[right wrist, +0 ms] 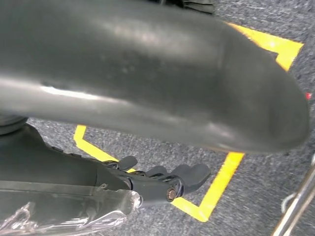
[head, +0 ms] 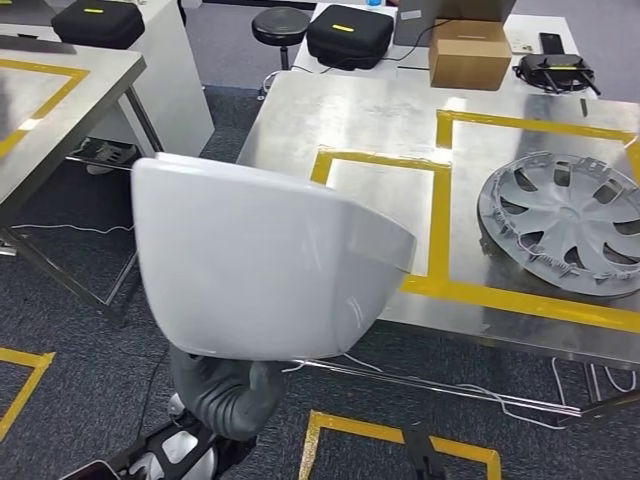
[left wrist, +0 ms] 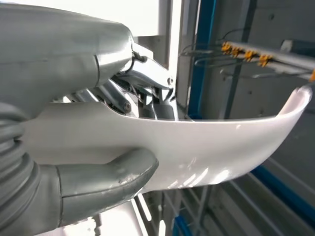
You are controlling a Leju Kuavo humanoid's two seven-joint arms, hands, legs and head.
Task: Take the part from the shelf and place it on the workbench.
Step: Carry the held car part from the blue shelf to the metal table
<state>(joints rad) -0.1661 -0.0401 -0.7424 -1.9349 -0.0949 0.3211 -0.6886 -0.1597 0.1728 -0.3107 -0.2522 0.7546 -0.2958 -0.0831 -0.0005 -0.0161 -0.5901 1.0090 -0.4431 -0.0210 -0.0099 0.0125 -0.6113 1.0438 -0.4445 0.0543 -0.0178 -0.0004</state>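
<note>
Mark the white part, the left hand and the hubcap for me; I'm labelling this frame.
white part (head: pixel 256 260): head view, middle of its broad face.
left hand (left wrist: pixel 108 179): left wrist view, thumb under the part.
hubcap (head: pixel 570 220): head view, near its centre, on the workbench.

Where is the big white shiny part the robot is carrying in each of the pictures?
Head view: the white part fills the middle-left, held up in front of the workbench.
Left wrist view: the white part runs across the middle, gripped by the left hand.
Right wrist view: not in it.
Shared landmark: the left hand, under the part in the head view too.
</note>
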